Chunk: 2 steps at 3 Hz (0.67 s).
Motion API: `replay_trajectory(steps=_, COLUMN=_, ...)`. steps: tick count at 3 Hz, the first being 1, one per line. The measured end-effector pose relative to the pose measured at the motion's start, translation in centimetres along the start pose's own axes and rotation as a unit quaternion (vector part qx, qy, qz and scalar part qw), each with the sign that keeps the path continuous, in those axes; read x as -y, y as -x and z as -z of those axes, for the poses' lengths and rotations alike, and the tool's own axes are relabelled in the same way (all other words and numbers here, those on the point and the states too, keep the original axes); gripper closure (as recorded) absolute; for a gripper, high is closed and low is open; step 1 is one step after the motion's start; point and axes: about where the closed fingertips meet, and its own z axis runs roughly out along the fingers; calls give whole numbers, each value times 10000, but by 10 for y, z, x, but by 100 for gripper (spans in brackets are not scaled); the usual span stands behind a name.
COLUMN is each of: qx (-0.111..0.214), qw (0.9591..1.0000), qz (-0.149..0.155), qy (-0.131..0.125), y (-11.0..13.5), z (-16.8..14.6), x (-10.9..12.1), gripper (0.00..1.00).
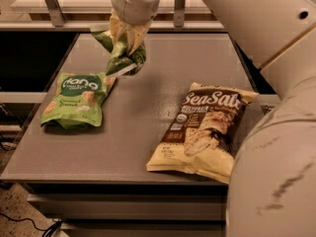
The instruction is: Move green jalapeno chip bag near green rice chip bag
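Note:
My gripper (pixel 124 47) hangs over the far left part of the table and is shut on the green jalapeno chip bag (pixel 120 57), a small dark olive-green bag with a white band, crumpled between the fingers and held above the surface. The green rice chip bag (pixel 76 99), bright lime-green with a dark round logo, lies flat on the table's left side. The held bag hangs just above and to the right of the rice bag's top right corner.
A big brown-and-yellow "Sea Salt" bag (pixel 205 128) lies on the right of the grey table (pixel 148 98). My arm (pixel 276 132) fills the right side. A metal rail and posts (pixel 52 6) run behind the table. The table's left edge drops to the floor.

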Motion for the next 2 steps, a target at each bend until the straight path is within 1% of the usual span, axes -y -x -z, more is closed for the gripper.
replay_trajectory(steps=1, qx=197, qw=9985, qz=499, qy=93, y=30, z=-10, x=19, gripper=100)
replay_trajectory(steps=2, qx=365, qw=9966, qz=708, qy=206, y=50, z=-21, x=23, gripper=100)
